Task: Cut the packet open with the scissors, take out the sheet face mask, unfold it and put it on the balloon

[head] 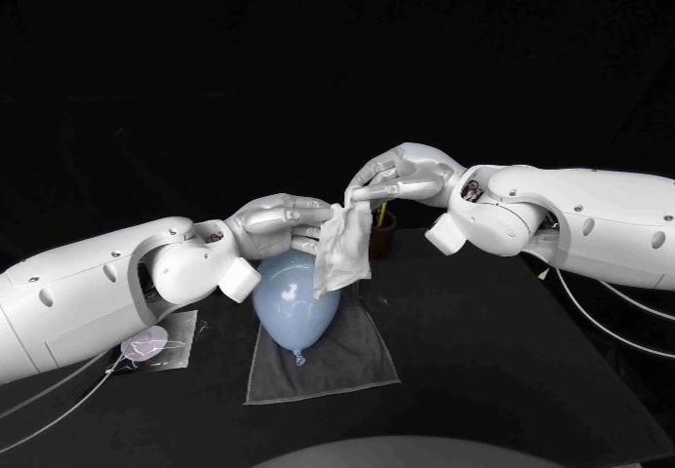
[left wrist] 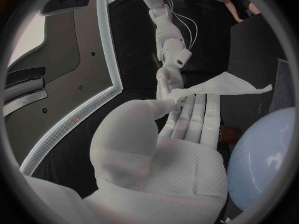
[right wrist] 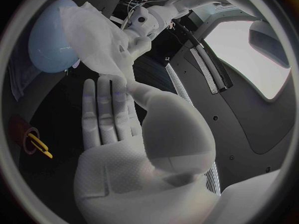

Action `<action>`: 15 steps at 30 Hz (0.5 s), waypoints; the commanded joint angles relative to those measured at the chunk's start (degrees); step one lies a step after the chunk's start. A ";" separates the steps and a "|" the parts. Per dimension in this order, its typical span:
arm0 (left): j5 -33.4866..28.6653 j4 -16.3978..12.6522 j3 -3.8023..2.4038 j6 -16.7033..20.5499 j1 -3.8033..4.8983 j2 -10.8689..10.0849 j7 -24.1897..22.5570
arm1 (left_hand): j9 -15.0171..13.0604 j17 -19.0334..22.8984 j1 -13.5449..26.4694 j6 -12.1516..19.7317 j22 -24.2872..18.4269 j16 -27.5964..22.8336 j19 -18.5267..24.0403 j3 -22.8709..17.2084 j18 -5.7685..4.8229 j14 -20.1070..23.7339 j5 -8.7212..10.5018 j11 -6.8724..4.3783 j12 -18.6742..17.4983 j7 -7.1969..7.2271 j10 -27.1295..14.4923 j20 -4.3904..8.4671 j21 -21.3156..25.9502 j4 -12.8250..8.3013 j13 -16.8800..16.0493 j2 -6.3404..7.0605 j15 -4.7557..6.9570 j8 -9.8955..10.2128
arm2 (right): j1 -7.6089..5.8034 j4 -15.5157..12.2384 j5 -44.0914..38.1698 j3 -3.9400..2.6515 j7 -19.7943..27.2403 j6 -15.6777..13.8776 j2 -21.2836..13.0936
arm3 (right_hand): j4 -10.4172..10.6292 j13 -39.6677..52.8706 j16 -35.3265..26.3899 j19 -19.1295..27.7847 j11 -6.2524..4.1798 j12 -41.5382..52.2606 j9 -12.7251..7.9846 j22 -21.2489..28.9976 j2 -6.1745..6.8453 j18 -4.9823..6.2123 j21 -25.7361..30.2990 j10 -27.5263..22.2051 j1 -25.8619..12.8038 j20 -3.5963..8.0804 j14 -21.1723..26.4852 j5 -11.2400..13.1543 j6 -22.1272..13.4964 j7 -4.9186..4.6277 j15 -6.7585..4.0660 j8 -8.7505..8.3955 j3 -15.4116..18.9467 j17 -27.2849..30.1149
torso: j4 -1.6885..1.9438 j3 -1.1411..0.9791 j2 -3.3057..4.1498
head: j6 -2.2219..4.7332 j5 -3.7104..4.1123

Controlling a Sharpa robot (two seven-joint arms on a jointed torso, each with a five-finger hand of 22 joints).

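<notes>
OK, near to far. Closest to me, a grey cloth (head: 321,369) lies flat on the black table (head: 535,390). The pale blue balloon (head: 298,304) lies on it, knot end toward me and fat end away.

At my left, just beside the cloth, the packet (head: 152,345) lies flat on the table next to my left forearm. Can't tell from here how far it's cut open.

Above the balloon's far end, the sheet mask (head: 342,249) hangs between both hands. It's white, loosely crumpled and only partly spread out. Its lower end overlaps the balloon's upper right side in the head view; I can't tell whether it touches.

Left hand (head: 282,224): thumb pressed against the fingers, pinching the mask's left edge. In the left wrist view, the hand (left wrist: 168,149) has its fingers straight with the thumb across them. The mask (left wrist: 230,84) trails off the fingertips over the balloon (left wrist: 264,154).

Right hand (head: 401,175): higher and a bit farther out, thumb and a finger pinching the mask's top corner, other fingers loosely extended. In the right wrist view, the hand (right wrist: 124,149) shows the same pinch. The mask (right wrist: 96,40) drapes toward the balloon (right wrist: 50,40).

Farthest back, a brown cup (head: 382,226) stands just behind the mask. The right wrist view shows the cup (right wrist: 20,128) with the yellow-handled scissors (right wrist: 39,145) standing in it, untouched by either hand.
</notes>
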State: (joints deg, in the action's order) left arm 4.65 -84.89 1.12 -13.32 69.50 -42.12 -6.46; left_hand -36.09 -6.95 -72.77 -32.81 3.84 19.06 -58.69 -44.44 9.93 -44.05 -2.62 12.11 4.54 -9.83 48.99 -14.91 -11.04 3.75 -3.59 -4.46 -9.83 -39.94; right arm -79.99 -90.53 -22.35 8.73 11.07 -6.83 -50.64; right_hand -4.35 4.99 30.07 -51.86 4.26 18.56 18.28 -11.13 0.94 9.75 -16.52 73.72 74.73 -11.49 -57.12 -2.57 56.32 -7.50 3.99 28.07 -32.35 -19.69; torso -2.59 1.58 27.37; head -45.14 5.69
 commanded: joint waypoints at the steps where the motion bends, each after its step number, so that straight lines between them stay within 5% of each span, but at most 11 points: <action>1: -3.15 -0.02 -0.06 -4.64 0.05 -0.22 0.40 | -0.44 0.11 0.14 1.01 -0.13 -0.40 -1.19 -0.22 0.72 -1.21 -0.16 0.33 -0.22 -4.89 -0.05 0.18 0.56 0.48 -0.10 -0.44 -0.01 -1.05 | -0.12 0.36 0.67 -0.10 0.85 1.06 0.21 | -0.38 0.06 -0.31 0.28 -0.26 -0.14 0.12 -0.09 -0.53 0.57 -0.30 -0.03 -0.05 0.14 -0.32 -0.20 0.36 0.07 -0.08 0.15 -0.03 -0.07 | 0.03 0.03 0.00 | -0.02 -0.14; 11: -5.51 0.32 -0.04 -5.25 0.04 -0.53 0.96 | -0.52 0.09 1.98 6.17 -0.19 -1.05 -2.82 -4.49 0.70 -5.72 -0.19 0.37 -0.10 -5.41 0.03 0.55 2.57 2.32 -0.16 -2.10 0.47 -2.98 | -0.17 1.30 0.78 -0.13 0.53 1.38 1.13 | -0.41 0.06 -0.32 0.30 -0.26 -0.14 0.12 -0.11 -0.55 0.57 -0.33 -0.05 -0.07 0.14 -0.32 -0.20 0.34 0.06 -0.08 0.15 -0.04 -0.07 | 0.05 0.05 0.04 | -0.47 -0.63; 15: -6.17 0.42 -0.04 -4.91 0.04 -0.56 0.51 | -0.10 0.24 3.75 9.38 -0.20 -1.81 -3.01 -5.65 0.66 -6.47 -0.16 0.55 -0.02 -5.82 0.09 0.49 3.51 2.52 -0.15 -0.89 0.37 -3.24 | -0.17 1.49 0.80 -0.13 0.30 1.31 1.36 | -0.41 0.06 -0.32 0.30 -0.26 -0.14 0.12 -0.11 -0.55 0.57 -0.33 -0.05 -0.07 0.14 -0.32 -0.20 0.34 0.06 -0.08 0.15 -0.04 -0.07 | -0.01 0.04 0.02 | -0.54 -0.83</action>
State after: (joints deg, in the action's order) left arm 0.58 -84.46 1.14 -16.77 69.50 -42.69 -5.37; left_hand -36.25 -6.76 -69.51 -23.72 3.69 17.51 -61.35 -49.83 9.86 -50.32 -2.68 12.50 4.48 -8.88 48.96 -14.44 -7.68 6.23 -3.70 -5.60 -9.50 -43.25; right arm -80.10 -89.15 -21.94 8.68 11.16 -6.23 -49.36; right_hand -4.51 4.97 30.07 -51.86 4.36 18.56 18.36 -11.19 0.89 9.73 -16.52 73.63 74.79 -11.49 -57.12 -2.51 56.20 -7.42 3.99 27.82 -32.42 -19.68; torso -2.54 1.61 27.39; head -45.62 5.02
